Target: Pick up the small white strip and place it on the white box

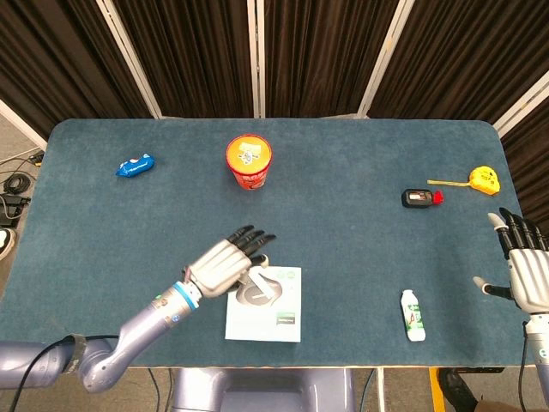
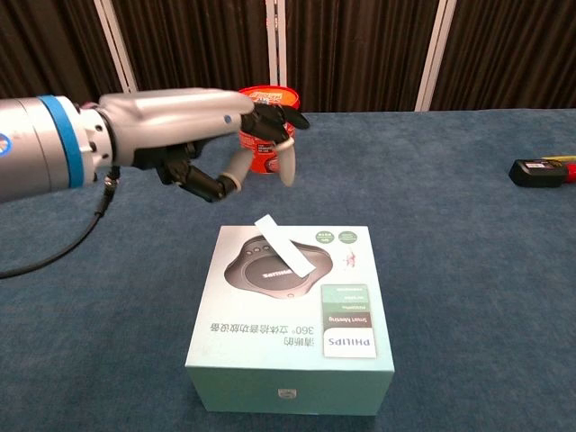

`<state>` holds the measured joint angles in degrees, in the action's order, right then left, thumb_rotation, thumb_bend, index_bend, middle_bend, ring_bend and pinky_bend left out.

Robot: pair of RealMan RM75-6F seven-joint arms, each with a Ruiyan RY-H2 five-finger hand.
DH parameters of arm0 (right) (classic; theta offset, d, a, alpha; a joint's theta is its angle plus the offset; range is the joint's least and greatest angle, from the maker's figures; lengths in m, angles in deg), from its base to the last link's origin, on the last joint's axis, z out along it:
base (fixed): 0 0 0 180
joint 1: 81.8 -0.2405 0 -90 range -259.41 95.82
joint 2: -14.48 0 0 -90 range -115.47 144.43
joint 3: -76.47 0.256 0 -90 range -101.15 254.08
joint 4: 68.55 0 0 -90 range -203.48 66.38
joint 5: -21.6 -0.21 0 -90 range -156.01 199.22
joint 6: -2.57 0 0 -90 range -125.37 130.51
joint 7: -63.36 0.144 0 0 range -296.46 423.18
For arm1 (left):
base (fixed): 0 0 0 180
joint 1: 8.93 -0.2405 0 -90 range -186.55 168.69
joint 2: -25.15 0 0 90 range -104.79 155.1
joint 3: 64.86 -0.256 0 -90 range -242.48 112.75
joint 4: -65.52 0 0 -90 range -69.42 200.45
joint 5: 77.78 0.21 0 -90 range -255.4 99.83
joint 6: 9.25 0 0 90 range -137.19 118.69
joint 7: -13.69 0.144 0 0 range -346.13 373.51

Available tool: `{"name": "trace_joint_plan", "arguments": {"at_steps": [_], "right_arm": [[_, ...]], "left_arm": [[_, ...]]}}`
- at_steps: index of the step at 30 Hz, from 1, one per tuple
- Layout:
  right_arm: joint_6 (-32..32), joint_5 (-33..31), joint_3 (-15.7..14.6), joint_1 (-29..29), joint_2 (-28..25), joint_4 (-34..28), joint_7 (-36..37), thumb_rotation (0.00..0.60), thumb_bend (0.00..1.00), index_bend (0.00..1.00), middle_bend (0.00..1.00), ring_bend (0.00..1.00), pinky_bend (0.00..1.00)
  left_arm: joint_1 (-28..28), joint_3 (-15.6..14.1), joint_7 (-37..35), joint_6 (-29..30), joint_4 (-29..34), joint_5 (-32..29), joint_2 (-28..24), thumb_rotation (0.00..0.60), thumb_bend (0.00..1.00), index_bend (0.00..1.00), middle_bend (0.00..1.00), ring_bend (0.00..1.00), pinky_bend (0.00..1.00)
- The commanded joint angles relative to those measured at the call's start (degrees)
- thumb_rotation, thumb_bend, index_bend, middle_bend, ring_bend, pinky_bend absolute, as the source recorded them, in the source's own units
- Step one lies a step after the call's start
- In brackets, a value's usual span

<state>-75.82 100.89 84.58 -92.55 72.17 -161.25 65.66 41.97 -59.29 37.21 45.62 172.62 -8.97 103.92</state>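
The strip [image 2: 283, 247] lay flat on top of the box [image 2: 292, 360], slanted across its dark printed disc, touching no finger. My left hand [image 1: 225, 263] hung above the box at about its 10 o'clock, fingers [image 2: 286, 166] apart and loosely bent, holding nothing. My right hand [image 1: 523, 273] stood at the table's [image 1: 343, 215] 4 o'clock edge, fingers spread and empty. A red cup [image 1: 249, 162] stood at 12 o'clock from the box; a small bottle [image 1: 413, 315] lay at its 3 o'clock, well apart.
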Motion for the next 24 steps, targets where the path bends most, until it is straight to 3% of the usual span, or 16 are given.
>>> {"name": "trace_joint_plan", "arguments": {"at_steps": [1, 3, 5, 6, 9, 12, 17, 24], "right_arm": [[-0.04, 0.22, -0.14, 0.07, -0.12, -0.30, -0.04, 0.600, 0.00, 0.00, 0.00, 0.00, 0.00], [-0.03, 0.39, -0.25, 0.10, -0.21, -0.54, -0.13, 0.600, 0.00, 0.00, 0.00, 0.00, 0.00], [-0.07, 0.76, -0.42, 0.12, -0.29, -0.93, -0.19, 0.600, 0.00, 0.00, 0.00, 0.00, 0.00], [-0.10, 0.92, -0.49, 0.13, -0.30, -1.04, -0.22, 0.600, 0.00, 0.00, 0.00, 0.00, 0.00], [-0.19, 1.22, -0.61, 0.15, -0.31, -1.22, -0.35, 0.600, 0.00, 0.00, 0.00, 0.00, 0.00], [-0.38, 1.24, -0.59, 0.20, -0.16, -1.33, -0.45, 0.600, 0.00, 0.00, 0.00, 0.00, 0.00], [-0.98, 1.02, -0.43, 0.38, 0.24, -0.93, -1.20, 0.600, 0.00, 0.00, 0.00, 0.00, 0.00], [-1.80, 1.17, -0.50, 0.72, 0.52, -0.86, -2.43, 0.600, 0.00, 0.00, 0.00, 0.00, 0.00]], "left_arm": [[-3.50, 0.29, -0.76, 5.14, 0.24, 0.59, -3.47, 0.600, 0.78, 0.24, 0.00, 0.00, 0.00], [-5.86, -0.07, -0.98, 8.53, 0.27, 0.88, -4.89, 0.600, 0.40, 0.08, 0.00, 0.00, 0.00], [-10.22, -1.06, -2.22, 14.07, 0.42, 1.18, -7.17, 0.600, 0.11, 0.01, 0.00, 0.00, 0.00], [-11.94, -1.59, -3.01, 16.08, 0.44, 1.62, -7.98, 0.600, 0.03, 0.00, 0.00, 0.00, 0.00], [-16.07, -3.10, -5.04, 20.72, -0.30, 3.41, -9.57, 0.600, 0.00, 0.00, 0.00, 0.00, 0.00], [-23.02, -6.51, -9.48, 27.60, -2.26, 6.40, -11.56, 0.600, 0.00, 0.00, 0.00, 0.00, 0.00], [-29.79, -10.64, -13.31, 31.28, -5.48, 8.91, -13.70, 0.600, 0.00, 0.00, 0.00, 0.00, 0.00], [-33.60, -11.14, -17.09, 33.96, -8.60, 12.43, -14.38, 0.600, 0.00, 0.00, 0.00, 0.00, 0.00]]}}
